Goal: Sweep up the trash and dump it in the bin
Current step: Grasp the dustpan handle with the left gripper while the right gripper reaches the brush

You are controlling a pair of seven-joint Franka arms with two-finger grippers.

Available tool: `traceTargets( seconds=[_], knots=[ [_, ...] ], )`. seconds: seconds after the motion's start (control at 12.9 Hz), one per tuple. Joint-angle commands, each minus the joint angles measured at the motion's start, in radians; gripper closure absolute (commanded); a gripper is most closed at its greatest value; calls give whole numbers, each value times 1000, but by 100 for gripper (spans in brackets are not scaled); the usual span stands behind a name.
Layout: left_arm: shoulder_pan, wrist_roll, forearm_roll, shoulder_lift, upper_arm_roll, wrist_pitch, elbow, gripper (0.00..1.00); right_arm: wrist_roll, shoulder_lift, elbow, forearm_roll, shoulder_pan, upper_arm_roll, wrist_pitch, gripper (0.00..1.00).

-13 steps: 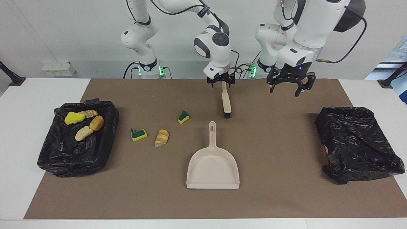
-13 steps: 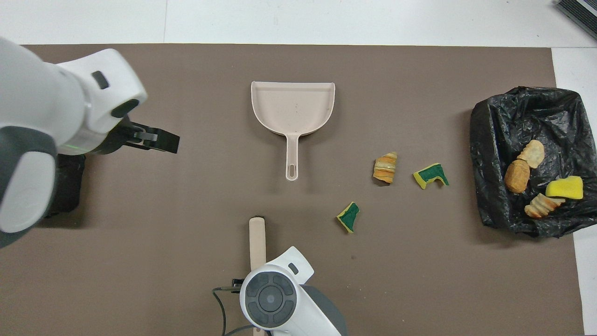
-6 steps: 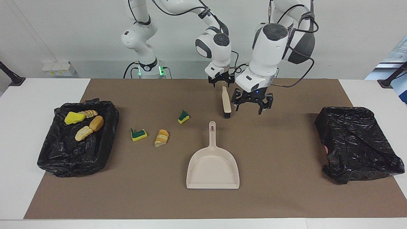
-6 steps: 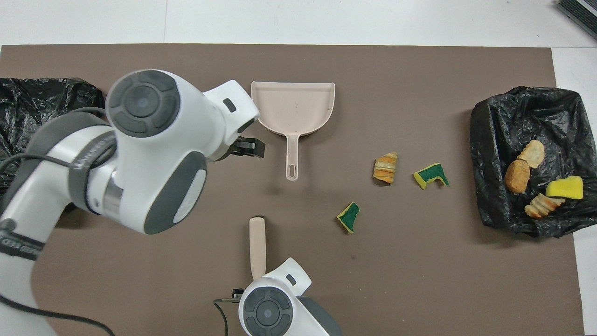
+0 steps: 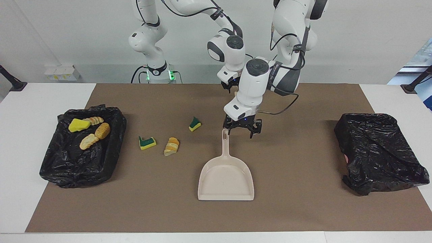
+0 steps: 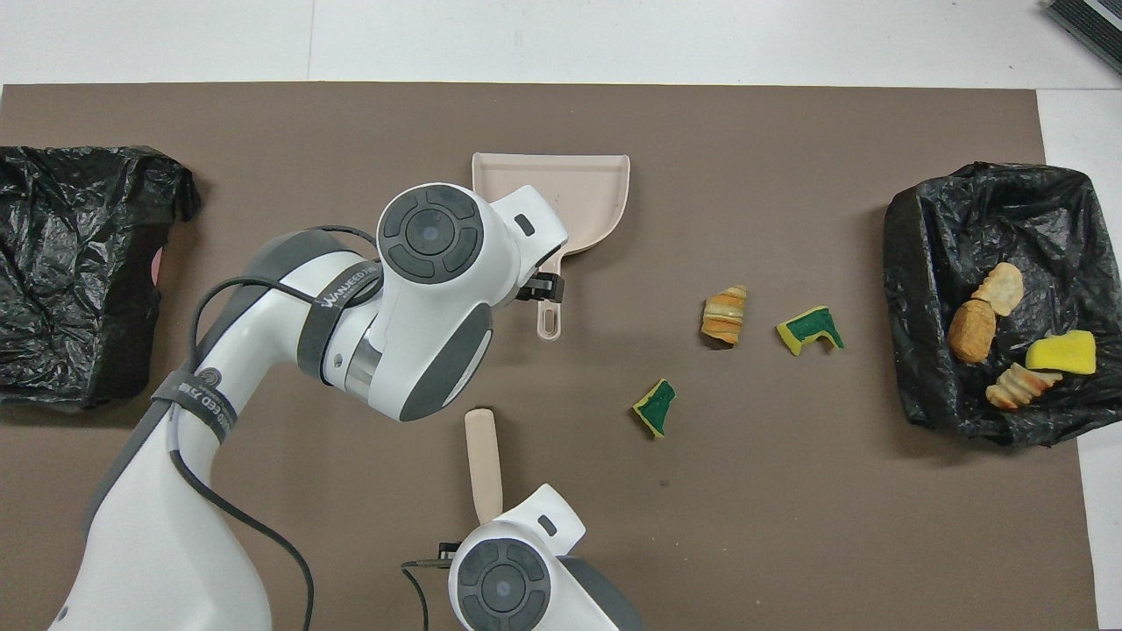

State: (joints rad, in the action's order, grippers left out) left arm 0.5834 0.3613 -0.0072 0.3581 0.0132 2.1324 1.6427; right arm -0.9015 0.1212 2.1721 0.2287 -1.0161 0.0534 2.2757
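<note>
Three bits of trash lie on the brown mat: a green-backed sponge bit (image 5: 194, 124), another one (image 5: 147, 142) and a bread chunk (image 5: 171, 146). The beige dustpan (image 5: 225, 179) lies flat with its handle (image 5: 225, 141) pointing toward the robots. My left gripper (image 5: 241, 132) is open and hangs low over the end of that handle, touching nothing that I can see. The brush (image 6: 482, 456) lies nearer to the robots than the dustpan. My right gripper (image 5: 230, 87) is at the brush's handle end, mostly hidden from above by its own wrist.
A black-lined bin (image 5: 111, 158) at the right arm's end of the table holds several scraps, among them a yellow sponge (image 5: 79, 125). A crumpled black bag (image 5: 378, 152) covers something at the left arm's end. White table surrounds the mat.
My left arm swung in from the black bag's end and came down over the dustpan handle. The right gripper stayed at the brush, whose handle has tilted slightly.
</note>
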Motion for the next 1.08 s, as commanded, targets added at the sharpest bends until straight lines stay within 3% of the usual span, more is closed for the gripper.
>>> traceTargets(
  seconds=[0.0, 0.08, 0.31, 0.54, 0.77, 0.85, 1.0],
  knots=[
    [26, 18, -19, 13, -16, 44, -3, 0, 3, -14, 17, 3, -4, 3, 15, 44],
    [27, 28, -26, 22, -16, 50, -9, 0, 16, -14, 17, 4, -3, 3, 15, 51],
    [68, 120, -14, 115, -18, 57, -62, 0, 58, -12, 12, 15, -2, 3, -1, 96],
    [78, 139, -13, 151, -18, 66, -86, 0, 55, -5, -38, 11, 2, 5, -118, 100],
    [72, 163, -16, 166, -18, 104, -86, 0, 53, -60, -45, 0, 39, 11, -264, 100],
    [62, 163, -16, 171, -18, 107, -92, 22, 56, -90, -40, -3, 63, 11, -304, 100],
    [59, 165, -17, 180, -18, 116, -95, 46, 96, -145, -37, -27, 114, 11, -405, 100]
  ],
)
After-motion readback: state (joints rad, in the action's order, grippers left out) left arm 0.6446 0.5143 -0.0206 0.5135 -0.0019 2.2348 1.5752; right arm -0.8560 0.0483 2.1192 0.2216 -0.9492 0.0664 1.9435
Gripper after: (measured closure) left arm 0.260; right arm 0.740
